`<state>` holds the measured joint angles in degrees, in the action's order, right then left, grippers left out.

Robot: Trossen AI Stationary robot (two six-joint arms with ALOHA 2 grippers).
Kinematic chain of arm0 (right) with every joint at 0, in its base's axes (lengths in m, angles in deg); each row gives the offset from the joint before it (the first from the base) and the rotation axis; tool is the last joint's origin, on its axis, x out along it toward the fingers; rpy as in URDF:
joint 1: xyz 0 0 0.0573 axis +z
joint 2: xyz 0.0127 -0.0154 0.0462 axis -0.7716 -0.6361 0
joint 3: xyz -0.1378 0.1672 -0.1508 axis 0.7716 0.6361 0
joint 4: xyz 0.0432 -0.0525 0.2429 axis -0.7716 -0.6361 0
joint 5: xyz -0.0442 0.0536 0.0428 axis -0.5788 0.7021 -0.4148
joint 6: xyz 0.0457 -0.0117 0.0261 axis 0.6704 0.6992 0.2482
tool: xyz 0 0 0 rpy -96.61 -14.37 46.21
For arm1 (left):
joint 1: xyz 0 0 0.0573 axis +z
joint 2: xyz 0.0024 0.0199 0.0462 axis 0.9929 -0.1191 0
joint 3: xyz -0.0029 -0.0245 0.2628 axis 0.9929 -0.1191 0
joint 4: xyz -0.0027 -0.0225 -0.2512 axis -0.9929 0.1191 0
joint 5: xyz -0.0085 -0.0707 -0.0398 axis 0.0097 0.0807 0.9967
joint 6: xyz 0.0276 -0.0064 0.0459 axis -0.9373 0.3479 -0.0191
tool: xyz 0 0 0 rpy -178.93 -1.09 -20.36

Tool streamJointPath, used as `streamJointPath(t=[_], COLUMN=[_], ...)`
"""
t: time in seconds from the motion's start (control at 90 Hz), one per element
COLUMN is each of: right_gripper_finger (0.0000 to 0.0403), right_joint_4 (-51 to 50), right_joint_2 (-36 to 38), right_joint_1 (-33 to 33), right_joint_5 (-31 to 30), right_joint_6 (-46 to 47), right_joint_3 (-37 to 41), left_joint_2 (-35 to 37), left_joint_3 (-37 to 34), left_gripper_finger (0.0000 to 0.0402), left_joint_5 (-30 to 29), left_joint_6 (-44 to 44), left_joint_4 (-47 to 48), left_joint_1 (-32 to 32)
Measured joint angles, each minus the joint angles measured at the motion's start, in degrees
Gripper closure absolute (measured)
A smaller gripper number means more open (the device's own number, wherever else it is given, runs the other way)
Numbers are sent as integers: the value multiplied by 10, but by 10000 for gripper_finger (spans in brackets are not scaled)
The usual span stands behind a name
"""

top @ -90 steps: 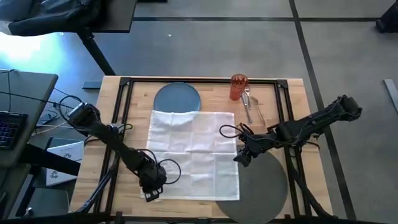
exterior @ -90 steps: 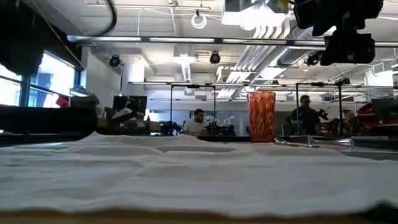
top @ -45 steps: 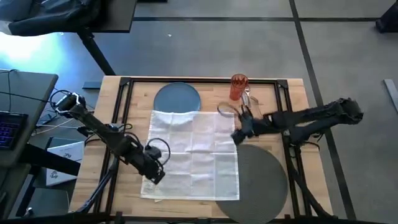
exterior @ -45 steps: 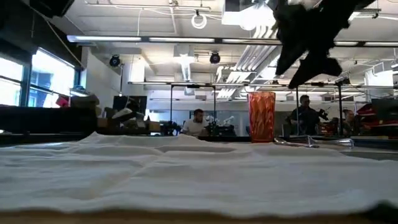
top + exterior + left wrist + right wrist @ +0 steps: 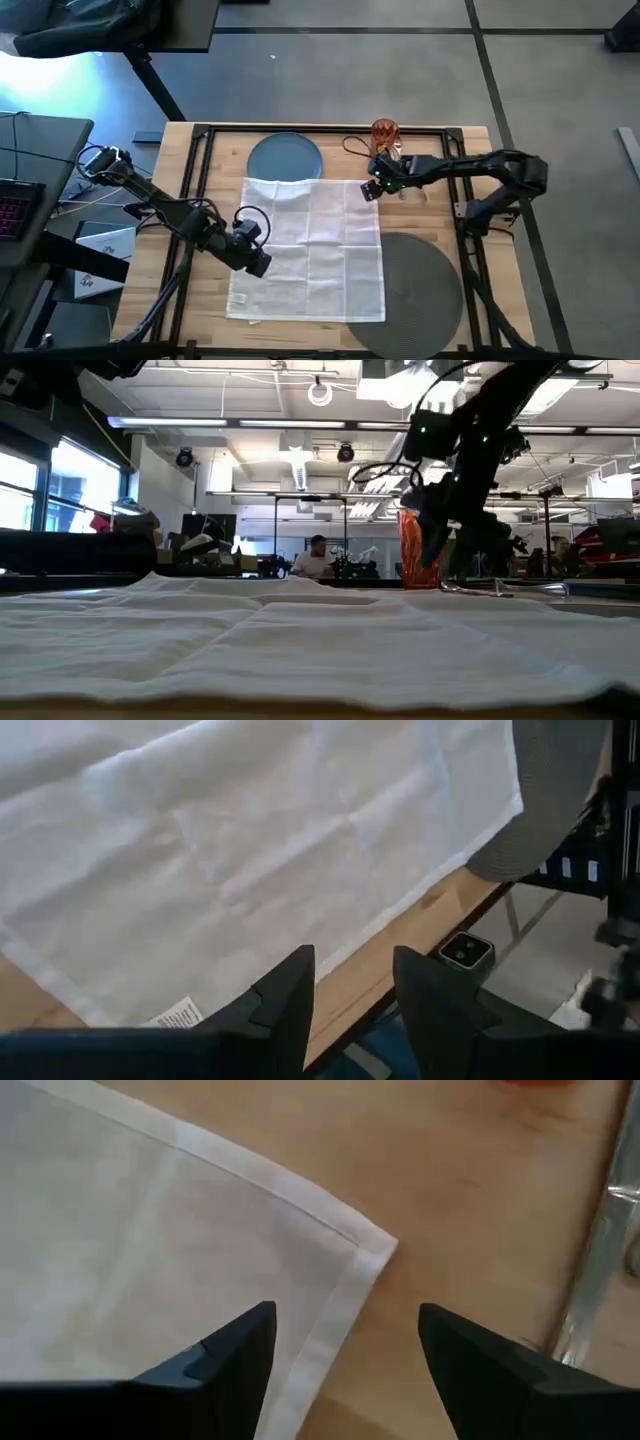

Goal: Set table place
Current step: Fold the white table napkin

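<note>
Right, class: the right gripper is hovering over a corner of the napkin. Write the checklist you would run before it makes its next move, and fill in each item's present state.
1. Right gripper open: ok, fingers spread in its wrist view.
2. Napkin corner between the fingers: ok.
3. Corner free of cutlery: ok, bare wood between them.
4. Orange tumbler upright, clear of the gripper: ok, though close behind it.
5. Left gripper not pinning the cloth: ok, open and empty at the napkin's left edge.
6. Napkin clear of the blue plate: not ok, it overlaps the rim.
</note>
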<state>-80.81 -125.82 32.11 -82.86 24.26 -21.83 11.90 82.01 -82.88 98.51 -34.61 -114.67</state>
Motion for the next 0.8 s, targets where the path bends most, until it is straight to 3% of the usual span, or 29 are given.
streamJointPath(t=[0.233,0.433,0.589,0.722,0.8], right_gripper_finger=[233,295,388,398,402], right_joint_4=[52,65,60,21,2], right_joint_2=[-68,-73,-66,-41,-17], right_joint_1=[0,0,17,58,94], right_joint_5=[-7,-18,-14,-1,-11], right_joint_6=[27,16,-48,-80,-105], right_joint_3=[-1,-1,-1,1,1], left_joint_2=[0,1,4,4,4], left_joint_3=[0,0,35,61,60], left_gripper_finger=[279,280,300,328,342], left_joint_5=[1,-3,-113,-216,-223], left_joint_6=[-10,-17,-17,-28,-10], left_joint_4=[-9,-9,48,130,206], left_joint_1=[0,0,9,45,90])
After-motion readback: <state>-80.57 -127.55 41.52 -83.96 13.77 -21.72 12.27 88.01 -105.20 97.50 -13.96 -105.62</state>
